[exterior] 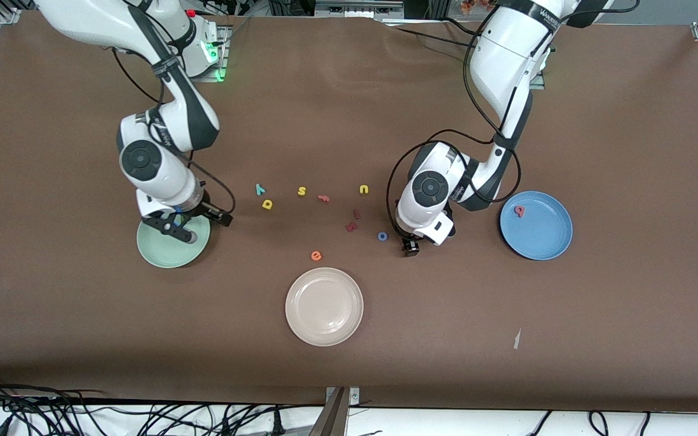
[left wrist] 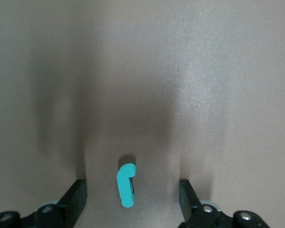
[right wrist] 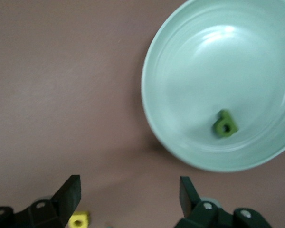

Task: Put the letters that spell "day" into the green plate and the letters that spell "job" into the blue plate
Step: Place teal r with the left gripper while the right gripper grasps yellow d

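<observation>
My left gripper (exterior: pixel 411 248) is low over the table beside the blue o (exterior: pixel 382 236). It is open, and the teal j (left wrist: pixel 127 185) lies flat on the table between its fingers (left wrist: pixel 76 195), touching neither. The pinkish-red b (exterior: pixel 519 210) lies in the blue plate (exterior: pixel 552 242). My right gripper (exterior: pixel 177 231) hangs open and empty over the green plate (exterior: pixel 158 254). The dark green d (right wrist: pixel 225 124) rests in that plate (right wrist: pixel 180 61). The yellow a (exterior: pixel 267 204) and teal y (exterior: pixel 259 189) lie on the table toward the right arm's end of the row.
A yellow s (exterior: pixel 302 191), an orange-red letter (exterior: pixel 323 197), a yellow u (exterior: pixel 363 189) and two dark red letters (exterior: pixel 352 223) lie mid-table. An orange e (exterior: pixel 316 255) sits just above the cream-white plate (exterior: pixel 300 327). A paper scrap (exterior: pixel 517 339) lies nearer the camera.
</observation>
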`<action>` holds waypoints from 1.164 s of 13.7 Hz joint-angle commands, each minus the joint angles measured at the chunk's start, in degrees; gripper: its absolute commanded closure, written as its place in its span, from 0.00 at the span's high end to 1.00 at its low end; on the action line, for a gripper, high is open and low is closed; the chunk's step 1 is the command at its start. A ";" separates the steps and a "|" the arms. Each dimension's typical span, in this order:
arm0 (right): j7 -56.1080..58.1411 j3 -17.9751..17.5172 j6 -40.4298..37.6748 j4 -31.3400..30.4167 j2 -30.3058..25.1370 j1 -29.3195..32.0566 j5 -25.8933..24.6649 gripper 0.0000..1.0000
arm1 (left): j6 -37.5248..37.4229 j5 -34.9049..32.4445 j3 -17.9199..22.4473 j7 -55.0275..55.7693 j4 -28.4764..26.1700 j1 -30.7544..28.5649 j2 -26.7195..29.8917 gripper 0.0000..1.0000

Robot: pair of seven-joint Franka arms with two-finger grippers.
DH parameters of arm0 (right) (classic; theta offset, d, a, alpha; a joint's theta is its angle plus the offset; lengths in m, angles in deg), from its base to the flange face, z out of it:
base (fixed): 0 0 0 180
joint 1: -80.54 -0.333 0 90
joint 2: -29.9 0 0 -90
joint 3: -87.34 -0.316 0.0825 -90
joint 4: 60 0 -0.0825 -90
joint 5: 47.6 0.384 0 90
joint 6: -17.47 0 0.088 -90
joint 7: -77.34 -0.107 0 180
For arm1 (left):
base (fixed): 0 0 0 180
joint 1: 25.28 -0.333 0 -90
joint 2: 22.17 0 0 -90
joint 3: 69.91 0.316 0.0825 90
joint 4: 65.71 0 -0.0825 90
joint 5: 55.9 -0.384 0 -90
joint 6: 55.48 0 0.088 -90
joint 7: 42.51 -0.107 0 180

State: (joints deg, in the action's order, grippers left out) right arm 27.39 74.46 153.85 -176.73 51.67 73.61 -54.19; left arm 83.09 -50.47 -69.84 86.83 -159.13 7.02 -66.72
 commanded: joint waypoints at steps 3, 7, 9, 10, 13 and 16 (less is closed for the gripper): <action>-10.69 -5.65 0.64 -0.07 -0.32 0.25 0.79 0.92 | -0.41 -1.30 0.46 1.78 1.22 0.48 -1.06 0.30; -14.65 -5.66 4.50 -0.51 1.52 -3.44 0.44 0.88 | -0.41 -1.39 0.54 0.99 0.78 0.22 -1.32 0.00; -14.74 -5.66 6.43 -0.94 2.84 -3.62 0.00 0.88 | -0.41 -1.48 0.54 0.99 0.78 0.22 -1.50 0.00; -14.74 -5.66 8.01 -1.64 3.37 -3.62 -0.18 0.87 | -0.41 -1.48 0.54 0.99 0.78 0.22 -1.50 0.00; -14.66 -5.57 10.57 -2.44 4.51 -3.62 -1.14 0.81 | -1.02 -1.48 0.54 -4.42 1.31 0.13 -1.15 0.00; -14.66 -5.40 13.99 -3.93 5.48 -3.62 -1.85 0.81 | -5.48 -1.48 0.63 -18.19 1.31 -0.31 0.78 0.00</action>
State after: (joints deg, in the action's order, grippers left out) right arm 13.18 68.97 164.54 -178.73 57.10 69.88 -54.84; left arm 81.45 -50.76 -69.64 77.07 -158.12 6.97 -66.69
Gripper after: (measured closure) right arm 0.189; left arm 0.815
